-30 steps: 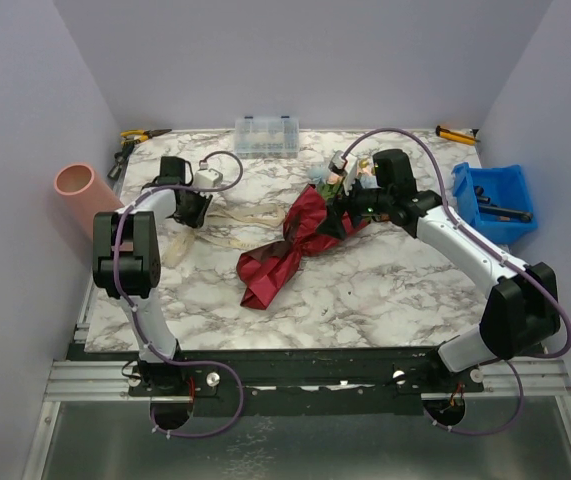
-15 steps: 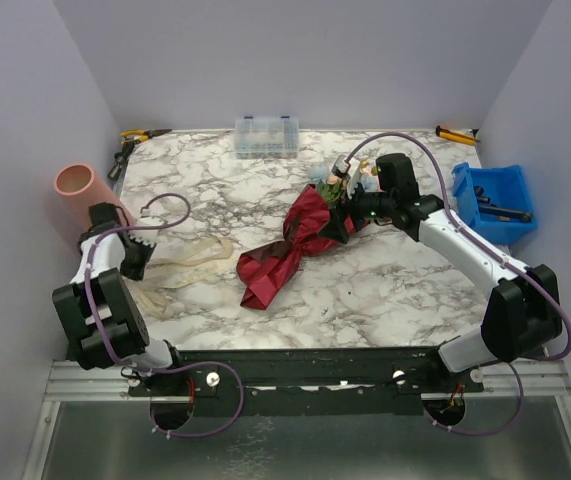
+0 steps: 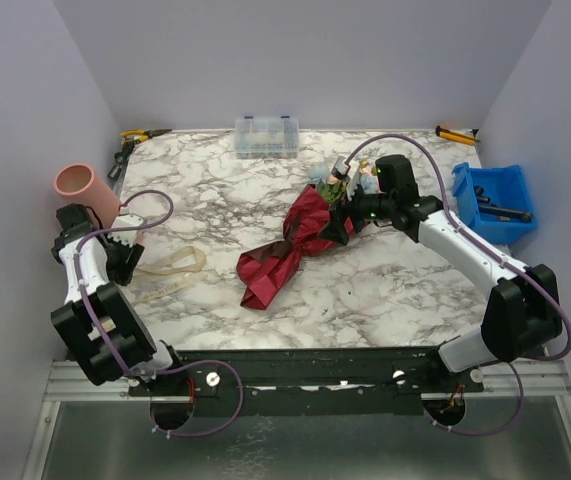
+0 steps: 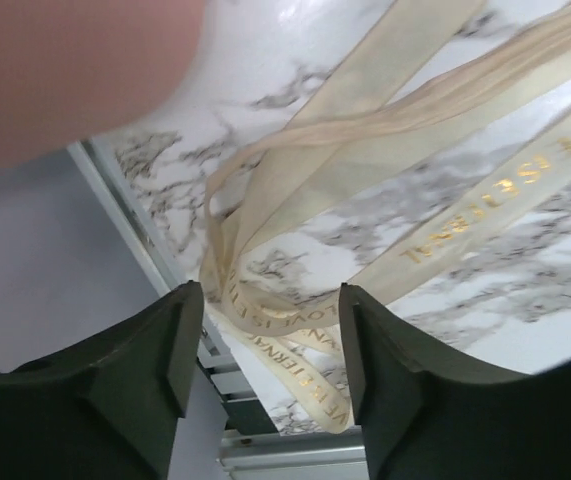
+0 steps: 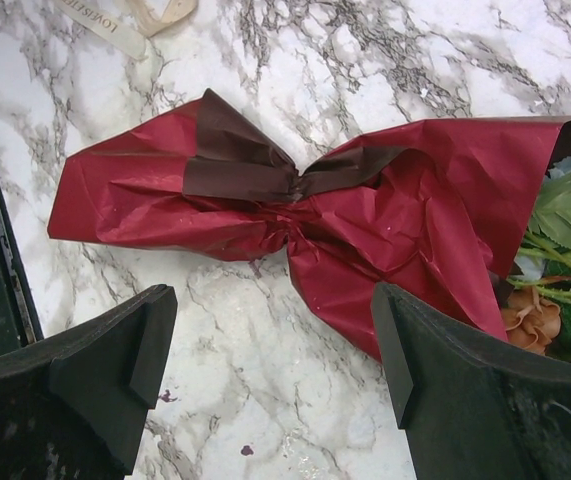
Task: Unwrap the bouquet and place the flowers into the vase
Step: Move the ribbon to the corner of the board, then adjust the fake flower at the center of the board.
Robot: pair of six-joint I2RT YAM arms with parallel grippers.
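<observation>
Left end effector (image 4: pixel 268 310) spread over ribbon (image 4: pixel 465 215) — right end effector (image 5: pixel 273 300) spread above bouquet (image 5: pixel 405 200)

The left arm (image 3: pixel 75 268) is folded close to its base, with the left gripper (image 4: pixel 270 330) parted and apparently holding nothing. The right arm (image 3: pixel 465 246) stretches inward, with the right gripper (image 5: pixel 275 345) wide open and angled downward.

marble table (image 3: pixel 385 290) — on it: maroon bouquet (image 3: pixel 290 245) | loose beige ribbon (image 4: pixel 365 160) | clear box (image 3: pixel 266 137) — far edge

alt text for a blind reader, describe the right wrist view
A maroon-wrapped bouquet lies on the marble table, pinched at its middle, flowers peeking out at right. The open right gripper frames the bottom; beige ribbon top left.
</observation>
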